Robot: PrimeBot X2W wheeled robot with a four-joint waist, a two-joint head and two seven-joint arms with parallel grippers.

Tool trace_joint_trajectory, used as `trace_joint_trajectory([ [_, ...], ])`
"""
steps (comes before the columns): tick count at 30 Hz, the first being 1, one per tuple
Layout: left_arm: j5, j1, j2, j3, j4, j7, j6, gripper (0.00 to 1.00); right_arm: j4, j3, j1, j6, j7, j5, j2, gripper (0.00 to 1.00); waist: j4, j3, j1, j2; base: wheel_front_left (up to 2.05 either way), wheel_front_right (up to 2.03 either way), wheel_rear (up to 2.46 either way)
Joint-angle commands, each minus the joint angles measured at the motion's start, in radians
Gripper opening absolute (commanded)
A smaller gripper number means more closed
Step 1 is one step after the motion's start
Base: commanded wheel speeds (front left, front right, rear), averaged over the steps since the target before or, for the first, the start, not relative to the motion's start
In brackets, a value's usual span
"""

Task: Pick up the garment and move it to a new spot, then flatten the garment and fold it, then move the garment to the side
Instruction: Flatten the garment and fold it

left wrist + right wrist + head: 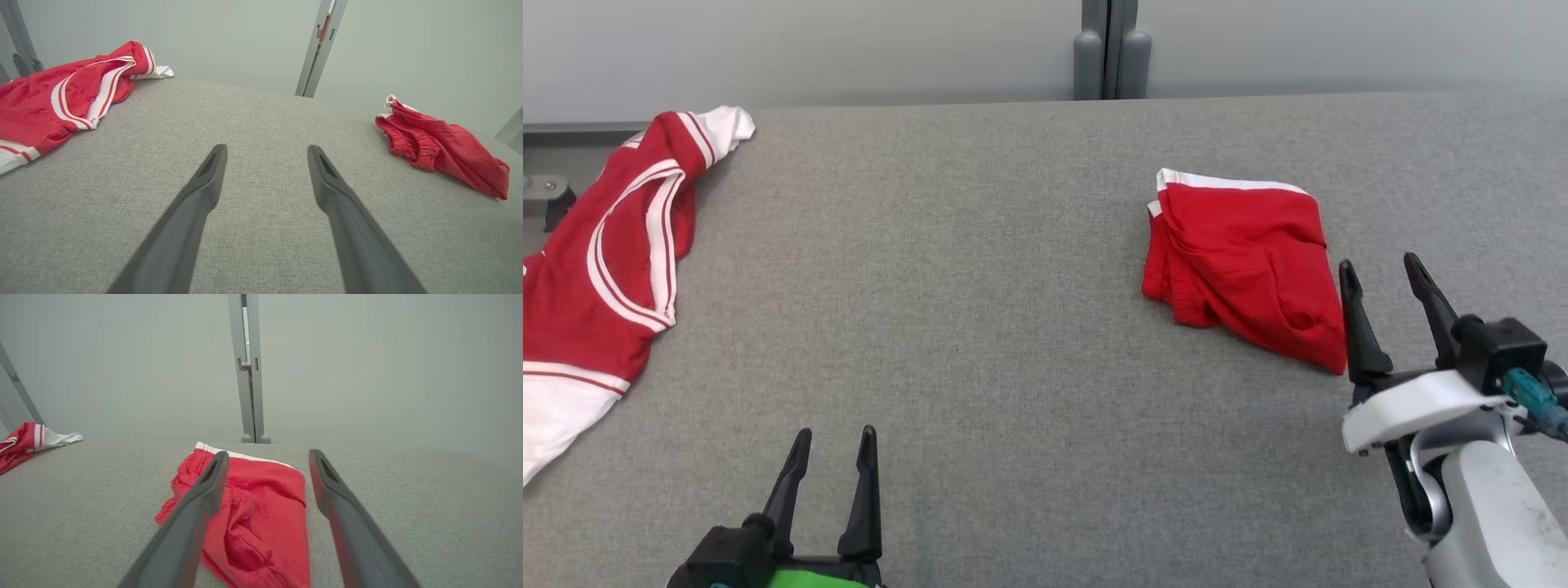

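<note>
- Left gripper (836, 433), nearest me at the bottom edge, stands wide and empty over the bare table (980, 327).
- Right gripper (1379, 263) is also wide and holds nothing. Its left finger is just beside the near right corner of the shorts (1241, 261); I cannot tell if they touch.
- Shorts lie folded in a compact bundle on the table's right side.
- My judgement: folding is done but the move aside looks incomplete; shifting the shorts further is left.
- Jersey (605, 253) lies crumpled at far left.
- Containers: none to report; both garments rest directly on the table.
</note>
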Motion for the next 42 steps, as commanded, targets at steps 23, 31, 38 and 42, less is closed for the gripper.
trace_joint_trajectory([
  [23, 0.016, 0.083, 0.002, 0.087, 0.001, 0.0, 0.0, 1.0, -0.036, -0.082, 0.221, -0.001, -0.018, -0.073, 0.038, 1.0, -0.013, -0.094, 0.0, 0.0, 0.0, 0.0, 0.0],
  [31, 0.023, 0.008, 0.002, 0.061, 0.006, 0.0, -0.012, 1.0, 0.135, -0.099, -0.019, -0.001, 0.003, -0.075, -0.002, 0.0, -0.006, 0.01, 0.0, 0.0, 0.0, 0.0, 0.0],
  [38, 0.007, -0.047, 0.002, 0.025, 0.024, 0.0, -0.019, 1.0, 0.369, -0.068, -0.245, -0.001, 0.086, -0.122, -0.021, 0.0, 0.035, 0.08, 0.0, 0.0, 0.0, 0.0, 0.0],
  [42, -0.003, -0.066, 0.002, 0.011, 0.032, 0.0, -0.021, 1.0, 0.474, -0.049, -0.317, -0.001, 0.094, -0.132, -0.015, 0.0, 0.057, 0.105, 0.0, 0.0, 0.0, 0.0, 0.0],
])
